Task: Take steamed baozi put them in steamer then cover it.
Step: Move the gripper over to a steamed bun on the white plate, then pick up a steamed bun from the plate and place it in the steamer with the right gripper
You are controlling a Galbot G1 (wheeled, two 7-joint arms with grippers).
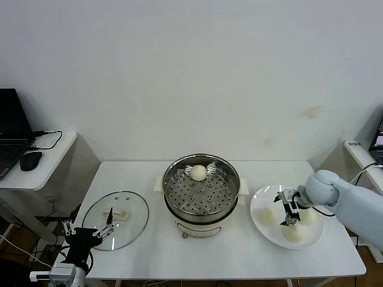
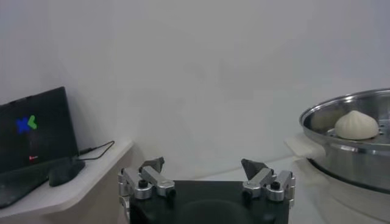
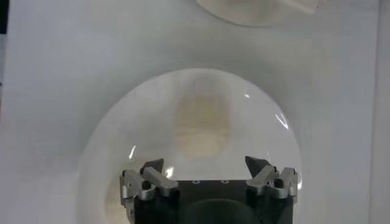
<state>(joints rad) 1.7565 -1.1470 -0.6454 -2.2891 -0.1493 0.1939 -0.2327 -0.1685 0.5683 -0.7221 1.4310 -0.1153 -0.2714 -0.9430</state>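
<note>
One baozi (image 1: pixel 198 173) lies at the back of the steel steamer (image 1: pixel 179 197) in the middle of the table. That same steamer (image 2: pixel 341 152) and its baozi (image 2: pixel 357 125) show in the left wrist view too. Three more baozi (image 1: pixel 268 216) (image 1: pixel 307 216) (image 1: pixel 292 234) sit on the white plate (image 1: pixel 266 196) at the right. My right gripper (image 1: pixel 290 221) hangs open just above them, pointing down, nothing in it. In its wrist view a blurred baozi (image 3: pixel 204 128) lies ahead of the open gripper (image 3: pixel 204 164). The glass cover (image 1: pixel 128 206) lies flat at the left. My left gripper (image 1: pixel 90 230) waits open at its near-left edge.
A side table (image 1: pixel 54 152) at the left carries a laptop (image 1: pixel 12 128) and a mouse (image 1: pixel 30 160). Bare tabletop lies in front of the steamer. The table's front edge runs close below the cover and the plate.
</note>
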